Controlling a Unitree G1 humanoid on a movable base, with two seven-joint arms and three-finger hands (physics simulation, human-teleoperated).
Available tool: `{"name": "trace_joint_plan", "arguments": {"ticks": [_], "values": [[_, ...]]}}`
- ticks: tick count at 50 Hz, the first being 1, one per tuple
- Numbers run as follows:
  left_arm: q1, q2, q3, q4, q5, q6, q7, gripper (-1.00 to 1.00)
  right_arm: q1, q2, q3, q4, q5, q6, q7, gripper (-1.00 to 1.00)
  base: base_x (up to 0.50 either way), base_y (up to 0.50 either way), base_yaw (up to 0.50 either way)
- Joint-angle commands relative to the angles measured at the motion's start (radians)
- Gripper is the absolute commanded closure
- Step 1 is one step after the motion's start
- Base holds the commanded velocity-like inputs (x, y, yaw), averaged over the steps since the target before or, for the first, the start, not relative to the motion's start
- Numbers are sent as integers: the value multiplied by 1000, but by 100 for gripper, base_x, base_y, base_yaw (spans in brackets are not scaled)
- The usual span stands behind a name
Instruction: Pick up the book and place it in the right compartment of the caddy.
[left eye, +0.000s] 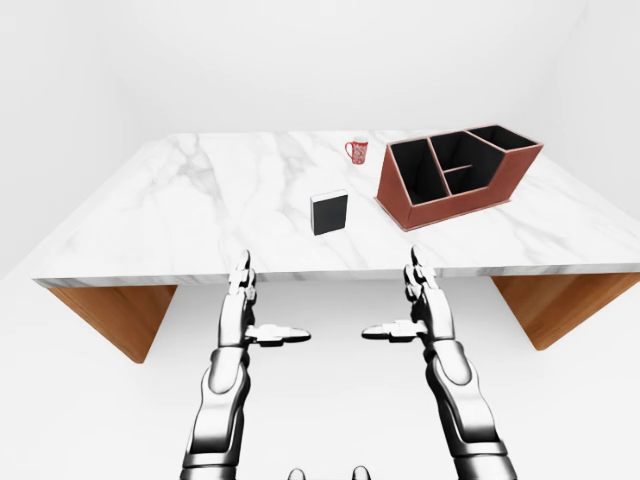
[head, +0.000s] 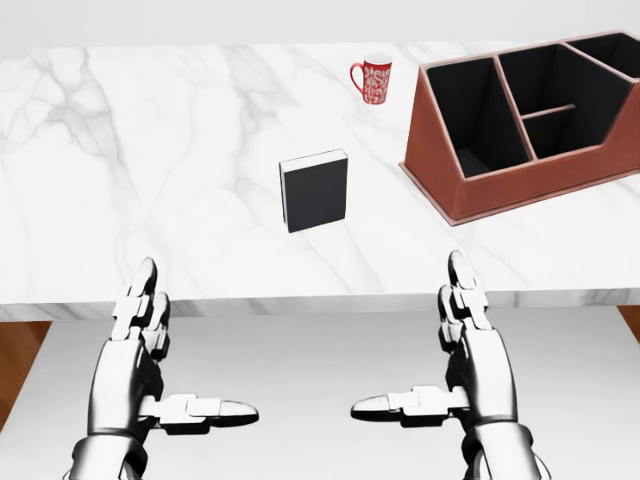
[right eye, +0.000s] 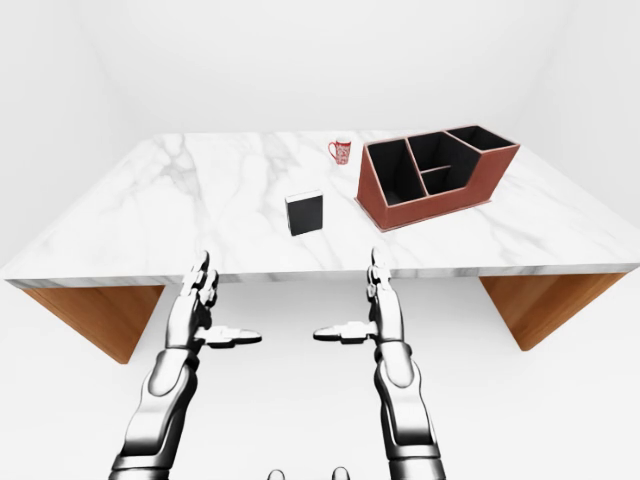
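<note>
The black rectangular book (head: 315, 190) is standing on the white marble bench (head: 150, 150), left of the brown leather caddy (head: 530, 130). Both the left hand (head: 150, 360) and right hand (head: 460, 350) are hovering spread below the bench edge, apart from it.

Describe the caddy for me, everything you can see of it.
The caddy is a reddish-brown, leather-looking box with black inner walls and a sloped profile, low at the near wall. It has several open compartments, all apparently empty. It sits upright and angled on the marble table, at the head view's upper right, right of the mug. Nothing else touches it.
</note>
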Motion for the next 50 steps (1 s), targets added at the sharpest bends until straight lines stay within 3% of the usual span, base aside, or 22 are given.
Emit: {"name": "trace_joint_plan", "arguments": {"ticks": [1,18,20,25,27,28,40,50], "values": [[4,11,17,12,6,-12,-26,-100,7,-10,-15,4,9,3,31,-100,0,0,0],[5,11,13,26,20,-25,-30,-100,12,-8,-16,3,4,-13,28,-100,0,0,0],[4,10,12,16,21,-15,-30,-100,12,-8,-17,0,3,-14,26,-100,0,0,0],[3,11,13,30,21,-26,-33,-100,7,-10,-17,20,-4,-21,24,-100,0,0,4],[3,11,11,32,24,-27,-32,-100,7,-9,-17,24,-4,-26,23,-100,0,0,50],[4,10,11,19,24,-16,-32,-100,8,-9,-17,15,-3,-18,23,-100,0,0,50],[4,10,11,33,25,-29,-32,-100,11,-9,-18,10,-2,-18,22,-100,0,0,50],[5,10,10,21,26,-17,-33,-100,9,-9,-19,11,0,-16,21,-100,0,0,50]]}}
